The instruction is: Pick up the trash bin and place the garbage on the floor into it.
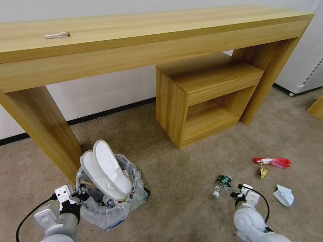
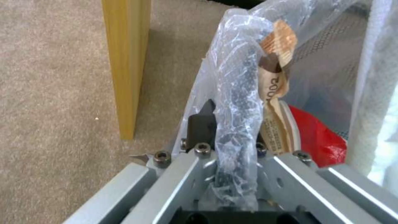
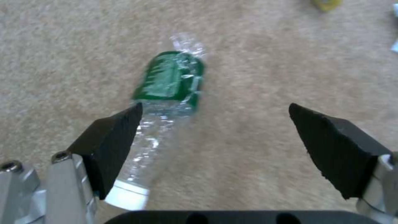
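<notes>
The trash bin [image 1: 112, 205], black with a crinkled clear bag, stands on the beige floor [image 1: 188, 158] beside a desk leg. Two white slippers [image 1: 107, 168] stick up out of it, over red and brown wrappers [image 2: 319, 137]. My left gripper [image 1: 80, 195] is shut on the bag-covered rim [image 2: 238, 93], with one black finger [image 2: 202, 124] outside the bin. My right gripper [image 1: 232, 194] hangs open just above the carpet. A crushed clear bottle with a green label [image 3: 170, 81] lies beside one of its fingers [image 3: 116, 140]. More garbage lies to the right: a red wrapper [image 1: 273, 162], a yellow wrapper [image 1: 262, 172] and white paper [image 1: 284, 195].
A long wooden desk [image 1: 151, 37] spans the back, its left leg [image 1: 47, 131] close to the bin. A low wooden cabinet [image 1: 202, 97] sits under the desk at the right. A white appliance [image 1: 302, 67] stands at the far right. Open carpet lies between the bin and the bottle.
</notes>
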You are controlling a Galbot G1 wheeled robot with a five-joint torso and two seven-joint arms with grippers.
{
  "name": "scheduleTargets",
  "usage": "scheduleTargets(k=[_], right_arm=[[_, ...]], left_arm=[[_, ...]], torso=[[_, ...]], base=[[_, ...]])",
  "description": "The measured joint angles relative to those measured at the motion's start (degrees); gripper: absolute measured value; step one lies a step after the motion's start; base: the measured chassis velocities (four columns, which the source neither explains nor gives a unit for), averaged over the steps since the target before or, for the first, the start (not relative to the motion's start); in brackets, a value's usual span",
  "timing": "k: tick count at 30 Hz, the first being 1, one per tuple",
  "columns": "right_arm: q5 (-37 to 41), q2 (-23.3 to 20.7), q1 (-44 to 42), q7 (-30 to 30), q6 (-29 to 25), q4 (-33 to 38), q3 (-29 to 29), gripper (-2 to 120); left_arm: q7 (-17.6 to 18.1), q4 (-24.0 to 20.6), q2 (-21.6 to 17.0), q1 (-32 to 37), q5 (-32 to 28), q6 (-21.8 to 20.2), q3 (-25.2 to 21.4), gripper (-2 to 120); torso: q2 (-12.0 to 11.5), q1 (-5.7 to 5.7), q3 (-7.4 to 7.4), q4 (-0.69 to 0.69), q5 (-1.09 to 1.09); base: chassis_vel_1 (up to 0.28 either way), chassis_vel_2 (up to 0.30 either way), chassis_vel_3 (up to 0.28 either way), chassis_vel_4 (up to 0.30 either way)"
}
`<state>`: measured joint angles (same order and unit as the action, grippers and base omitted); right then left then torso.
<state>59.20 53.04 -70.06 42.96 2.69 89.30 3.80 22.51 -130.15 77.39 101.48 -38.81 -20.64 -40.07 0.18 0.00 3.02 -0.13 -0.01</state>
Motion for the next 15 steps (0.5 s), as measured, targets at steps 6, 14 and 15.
scheduleTargets(k=[6,14,15], right_arm=[[-1.5,2.7,4.5,-1.2,-1.0,-5.5,-3.8,84],[-2.9,5.3,6.2,-2.3,-2.0,-9.6,-5.3,78],[-3.1,5.6,6.4,-2.5,-2.3,-10.1,-5.4,77]], left_arm=[[0.0,-0.8,0.2,0.7,-0.2,0.1,-0.4,1],[0.1,-1.3,0.4,1.0,-0.4,0.1,-0.4,1],[0.1,-1.3,0.5,1.0,-0.3,0.1,-0.4,1]], torso=[[0.0,0.0,0.0,0.0,0.01],[0.0,0.0,0.0,0.0,-0.01],[0.0,0.0,0.0,0.0,0.0]], base=[[0.0,0.0,0.0,0.0],[0.0,0.0,0.0,0.0],[0.0,0.0,0.0,0.0]])
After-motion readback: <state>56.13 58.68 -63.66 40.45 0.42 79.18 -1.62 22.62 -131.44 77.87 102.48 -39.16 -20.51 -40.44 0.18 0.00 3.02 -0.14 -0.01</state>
